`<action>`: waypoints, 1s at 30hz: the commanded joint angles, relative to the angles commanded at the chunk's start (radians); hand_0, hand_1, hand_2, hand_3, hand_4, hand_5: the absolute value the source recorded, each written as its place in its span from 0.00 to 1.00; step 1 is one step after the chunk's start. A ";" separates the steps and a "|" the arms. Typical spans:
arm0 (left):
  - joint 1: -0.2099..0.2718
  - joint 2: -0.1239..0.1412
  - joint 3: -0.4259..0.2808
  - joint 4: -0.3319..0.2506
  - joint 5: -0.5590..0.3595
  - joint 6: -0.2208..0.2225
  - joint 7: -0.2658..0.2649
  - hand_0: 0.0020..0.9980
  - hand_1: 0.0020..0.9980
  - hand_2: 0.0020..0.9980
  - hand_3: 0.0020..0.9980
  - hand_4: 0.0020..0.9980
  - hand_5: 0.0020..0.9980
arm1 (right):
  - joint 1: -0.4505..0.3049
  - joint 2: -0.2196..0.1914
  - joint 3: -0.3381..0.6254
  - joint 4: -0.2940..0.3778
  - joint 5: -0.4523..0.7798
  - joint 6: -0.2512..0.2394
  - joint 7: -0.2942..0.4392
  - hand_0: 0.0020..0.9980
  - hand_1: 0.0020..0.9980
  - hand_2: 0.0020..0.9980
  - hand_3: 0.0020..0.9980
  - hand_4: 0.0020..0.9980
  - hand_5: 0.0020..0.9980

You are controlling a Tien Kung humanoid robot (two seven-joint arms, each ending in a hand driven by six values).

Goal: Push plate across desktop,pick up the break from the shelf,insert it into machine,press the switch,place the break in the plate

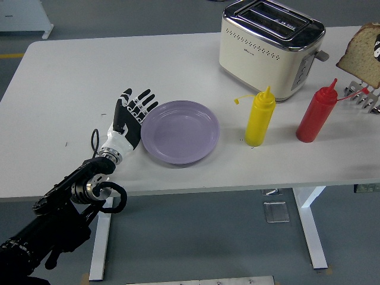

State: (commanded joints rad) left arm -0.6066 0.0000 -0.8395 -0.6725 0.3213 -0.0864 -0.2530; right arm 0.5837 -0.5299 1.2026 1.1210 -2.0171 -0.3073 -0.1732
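On the white table [71, 71] we count one plate [180, 131] touching the flat, spread-fingered left hand [129, 118], one toaster [271, 46], two bottles.

Black-and-white left hand [129, 119], black cabled arm [59, 217]

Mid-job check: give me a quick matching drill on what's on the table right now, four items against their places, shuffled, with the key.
Items:
1. purple plate
2. toaster
3. yellow bottle
4. bread slice

Places:
A. far side of the table, behind the two bottles
B. at the right edge of the picture, lifted above the rack
C. against the open fingers of the left hand
D. between the plate and the red bottle

Pairs: 1-C, 2-A, 3-D, 4-B
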 joint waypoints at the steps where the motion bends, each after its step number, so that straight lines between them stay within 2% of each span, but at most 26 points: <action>1: 0.004 0.000 -0.009 -0.015 0.008 0.005 -0.001 0.90 0.89 0.87 0.81 0.60 1.00 | 0.005 -0.001 0.002 0.012 0.003 -0.005 -0.001 0.33 0.38 0.43 0.48 0.24 0.07; 2: 0.013 0.000 -0.024 -0.033 0.018 0.015 -0.003 0.89 0.89 0.87 0.80 0.60 1.00 | 0.012 -0.002 0.003 0.026 0.006 -0.011 -0.002 0.33 0.37 0.41 0.48 0.21 0.07; 8: 0.084 0.000 -0.142 -0.163 0.080 0.097 -0.026 0.88 0.88 0.87 0.80 0.60 1.00 | 0.066 -0.008 0.004 0.102 0.014 -0.049 -0.008 0.32 0.36 0.41 0.47 0.20 0.07; 14: 0.166 0.000 -0.280 -0.304 0.110 0.146 -0.034 0.88 0.88 0.87 0.80 0.60 1.00 | 0.148 0.005 -0.018 0.126 0.028 -0.069 -0.017 0.31 0.36 0.40 0.47 0.20 0.06; 22: 0.278 0.003 -0.447 -0.498 0.066 0.158 -0.025 0.88 0.87 0.86 0.80 0.60 1.00 | 0.277 0.065 -0.084 0.084 0.078 -0.077 -0.025 0.31 0.35 0.40 0.47 0.19 0.06; 30: 0.382 0.043 -0.618 -0.683 0.033 0.153 -0.007 0.87 0.87 0.86 0.80 0.60 1.00 | 0.401 0.155 -0.180 -0.034 0.139 -0.078 -0.024 0.30 0.35 0.40 0.47 0.19 0.05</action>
State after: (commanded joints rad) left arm -0.2250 0.0435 -1.4577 -1.3553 0.3545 0.0662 -0.2602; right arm 0.9843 -0.3751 1.0230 1.0870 -1.8783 -0.3857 -0.1974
